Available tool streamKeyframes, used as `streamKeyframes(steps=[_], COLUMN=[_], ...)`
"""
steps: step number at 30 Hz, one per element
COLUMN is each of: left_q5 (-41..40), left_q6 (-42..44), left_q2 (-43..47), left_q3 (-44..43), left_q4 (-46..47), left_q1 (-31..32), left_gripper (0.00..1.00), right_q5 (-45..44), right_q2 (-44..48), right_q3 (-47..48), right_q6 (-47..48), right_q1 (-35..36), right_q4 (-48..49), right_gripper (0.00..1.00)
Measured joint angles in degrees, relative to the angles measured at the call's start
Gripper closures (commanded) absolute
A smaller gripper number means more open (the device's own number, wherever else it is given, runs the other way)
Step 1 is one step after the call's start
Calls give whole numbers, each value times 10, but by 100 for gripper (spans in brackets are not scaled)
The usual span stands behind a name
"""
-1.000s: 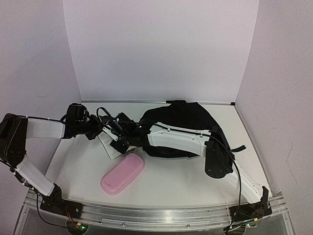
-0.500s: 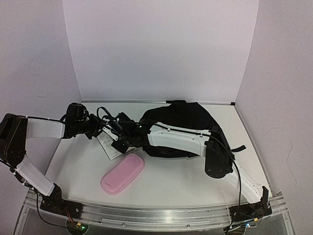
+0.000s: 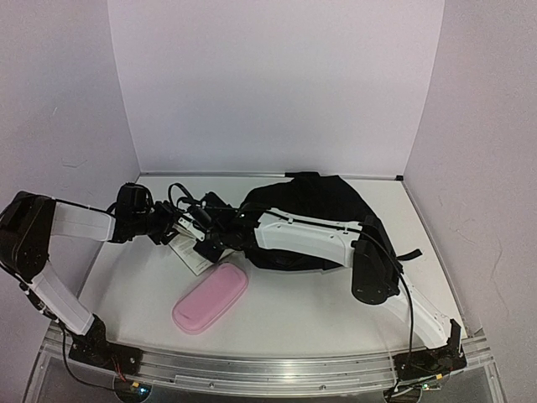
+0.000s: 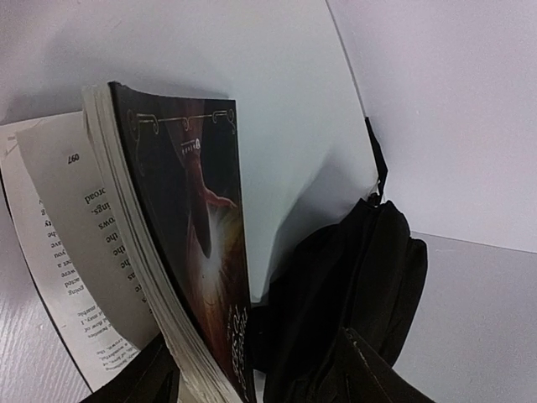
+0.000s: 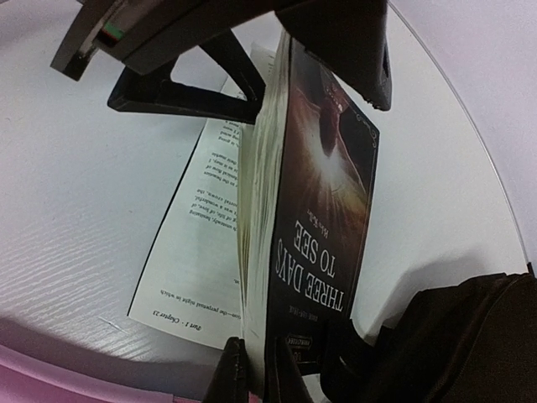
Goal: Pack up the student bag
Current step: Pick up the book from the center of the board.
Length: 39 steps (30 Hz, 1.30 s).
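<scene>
Nearest me the pink pencil case (image 3: 210, 298) lies on the surface (image 3: 319, 311), not yet packed. Just beyond it my right hand (image 5: 252, 374) is pinched tight on one edge of a dark-covered paperback book (image 5: 323, 193), holding it roughly upright with the cover turned right, toward the bag. My left hand (image 3: 174, 227) meets the book from the left, its fingers spread to either side of the opposite edge with a gap showing, so I judge that it grips nothing. One leaf (image 5: 197, 243) hangs loose on the left side and sags toward the surface. Farther off and to the right the student bag (image 3: 323, 201) lies slumped on the surface, partly under my right arm and close beside the book. I cannot tell whether its zip mouth is open. I take the step in hand to be the passing of the book into my right hand alone. Next the left hand needs to draw away leftward without snagging that loose leaf. Then the right must swing the book toward the bag's opening, gently, since a pinch on one edge lets the pages fan and droop.
</scene>
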<state>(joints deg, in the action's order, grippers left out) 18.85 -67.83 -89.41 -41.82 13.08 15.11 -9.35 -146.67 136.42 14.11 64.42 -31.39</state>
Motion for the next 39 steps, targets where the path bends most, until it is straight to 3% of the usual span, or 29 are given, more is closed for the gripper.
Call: streamKeyframes(steps=[12,22,26,30,31,33,36,39], left_q5=[-71,-64,-49,-32,-30,-28,-31,-42], left_q6=[19,-3,-14,-24,-29,-31,-25,-3], left_q2=[118,73,29,-4,-7,-6,1,33], left_q3=[6,7,7,9,10,13,14,14], left_q4=[-123,-118,-77,-27,-20,-13,-15,-44], left_q1=[13,15,16,17,17,17,18,18], left_gripper=[34,38,54,87,91,99,100,100], right_q5=[1,14,21,31,34,40,60,94], right_q2=[0,0,0,0,0,0,2,19], right_q3=[0,0,0,0,0,0,-1,-5], right_q6=[2,-5,-8,-11,-13,-20,-35,-59], right_q1=[0,0,0,0,0,0,0,-4], right_q4=[0,1,0,0,0,0,-3,-16], right_gripper=[100,100,100,99,96,75,40,18])
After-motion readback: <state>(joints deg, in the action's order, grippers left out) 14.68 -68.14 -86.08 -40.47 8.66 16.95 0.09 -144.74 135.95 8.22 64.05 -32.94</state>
